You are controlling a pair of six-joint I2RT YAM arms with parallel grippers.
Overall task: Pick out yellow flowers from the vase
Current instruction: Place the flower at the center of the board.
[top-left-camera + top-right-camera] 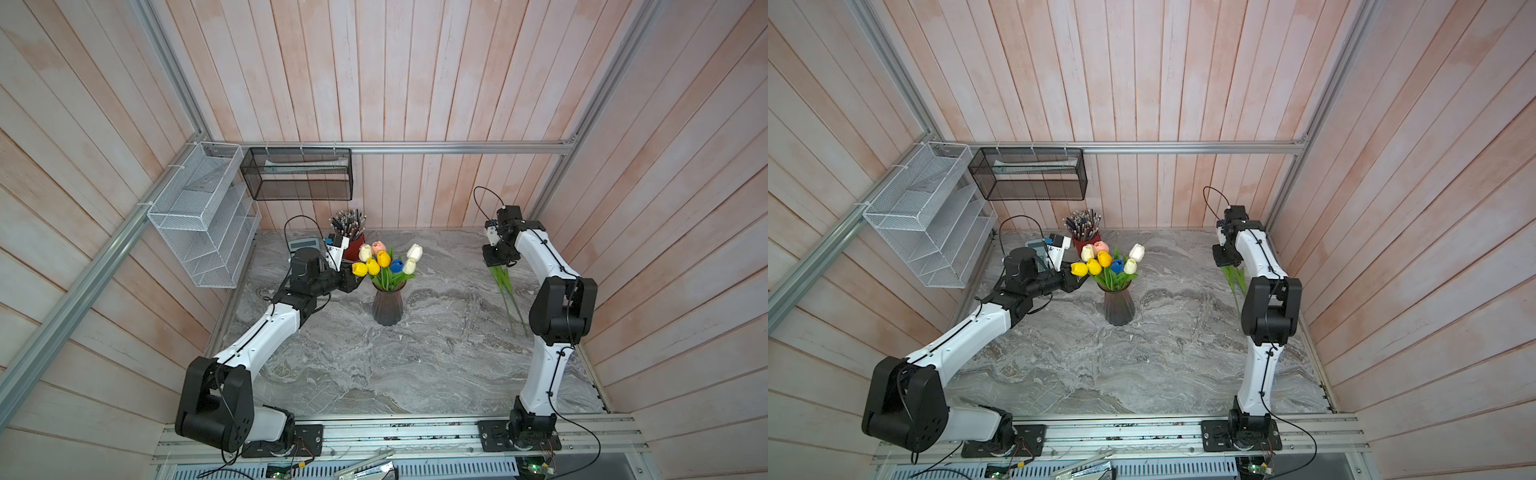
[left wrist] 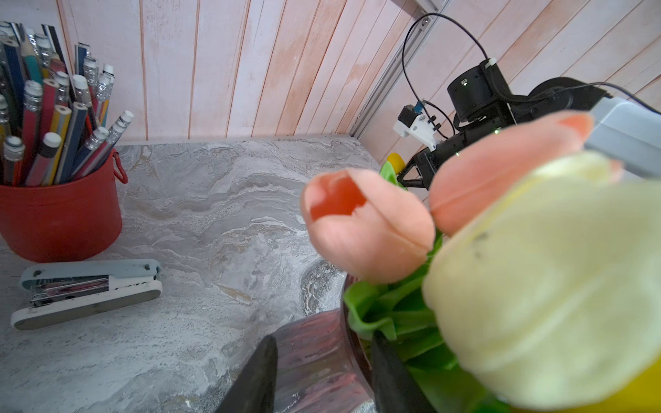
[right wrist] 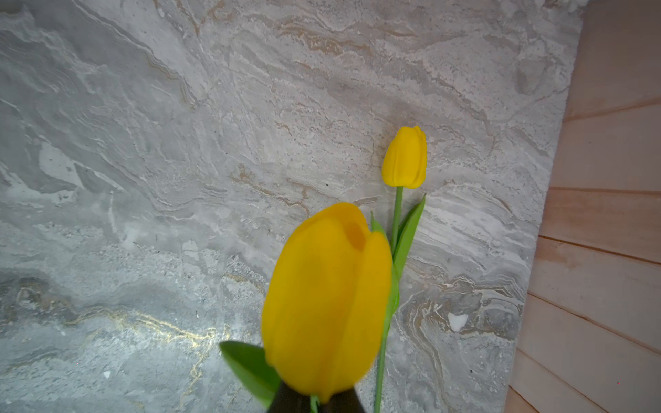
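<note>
- My right gripper [image 1: 497, 264] is clenched on a yellow artificial tulip [image 3: 327, 300], far right; a second yellow tulip [image 3: 405, 157] lies on the marbled grey tabletop [image 3: 143, 143].
- Three yellow tulips [image 1: 372, 266] stand in the dark grey ribbed vase [image 1: 387, 307], centre.
- Left gripper [image 2: 323, 350] at its rim: jaws apart, I cannot tell if gripping.

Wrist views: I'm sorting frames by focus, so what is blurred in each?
Left wrist view: the cream tulip and pink tulips by the lens are soft, the stapler sharp. Right wrist view: the near yellow tulip is blurred, the lying yellow tulip crisp on the table.
</note>
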